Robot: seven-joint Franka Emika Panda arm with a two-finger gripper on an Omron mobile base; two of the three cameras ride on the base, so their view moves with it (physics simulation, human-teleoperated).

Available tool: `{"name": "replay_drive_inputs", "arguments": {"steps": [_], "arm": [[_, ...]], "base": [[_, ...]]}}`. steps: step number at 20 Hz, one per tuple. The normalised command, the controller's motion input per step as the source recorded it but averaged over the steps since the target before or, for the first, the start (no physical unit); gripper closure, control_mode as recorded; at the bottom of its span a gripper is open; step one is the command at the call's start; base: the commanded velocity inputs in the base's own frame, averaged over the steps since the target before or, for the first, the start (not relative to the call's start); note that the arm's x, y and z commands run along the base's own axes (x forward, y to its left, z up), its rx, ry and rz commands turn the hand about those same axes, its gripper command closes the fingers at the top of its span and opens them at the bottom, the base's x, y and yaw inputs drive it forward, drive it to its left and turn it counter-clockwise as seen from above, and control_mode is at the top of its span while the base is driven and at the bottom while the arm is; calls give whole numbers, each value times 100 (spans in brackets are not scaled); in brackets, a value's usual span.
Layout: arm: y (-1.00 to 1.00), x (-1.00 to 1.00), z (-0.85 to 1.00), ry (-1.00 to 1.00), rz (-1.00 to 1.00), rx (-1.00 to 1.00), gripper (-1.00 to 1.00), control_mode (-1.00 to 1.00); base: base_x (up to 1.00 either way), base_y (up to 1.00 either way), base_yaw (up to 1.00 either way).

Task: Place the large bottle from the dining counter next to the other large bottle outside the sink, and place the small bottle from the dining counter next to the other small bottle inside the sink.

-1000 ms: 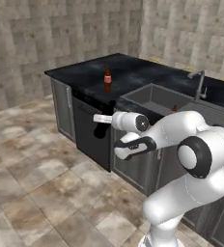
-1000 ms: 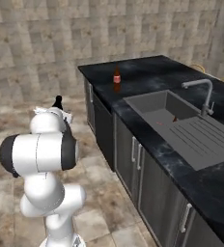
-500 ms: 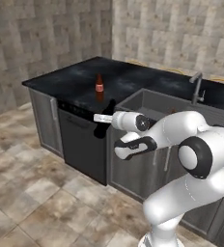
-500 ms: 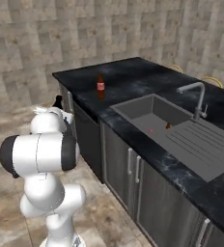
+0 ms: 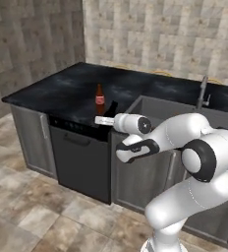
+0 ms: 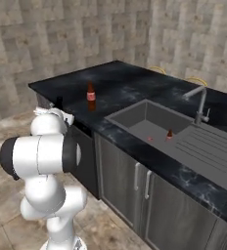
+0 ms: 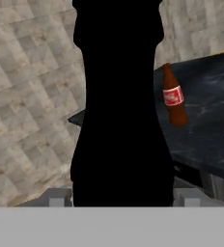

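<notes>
The two-finger gripper [image 7: 121, 195] pinches the tall near-black glass bottle [image 7: 119, 103], carrying it toward the brown red-labelled cola bottle [image 7: 174, 96] beside the sink [image 6: 135, 113]

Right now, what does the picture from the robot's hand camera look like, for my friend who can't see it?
A big black bottle stands right in front of the camera, held in the hand and hiding the middle of the picture. Behind it, to the right, a brown bottle with a red label stands upright on a black marbled counter, with a stone-tile wall beyond.
</notes>
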Motion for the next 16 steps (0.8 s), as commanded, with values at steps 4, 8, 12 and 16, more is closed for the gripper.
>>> {"name": "replay_drive_inputs", "arguments": {"steps": [4, 8, 12, 16], "arm": [[0, 0, 0, 0, 0, 0, 100, 100], [0, 0, 0, 0, 0, 0, 100, 100], [0, 0, 0, 0, 0, 0, 100, 100], [0, 0, 0, 0, 0, 0, 100, 100]], "base": [[10, 70, -36], [3, 64, -33], [4, 58, -28], [4, 42, -18]]}}
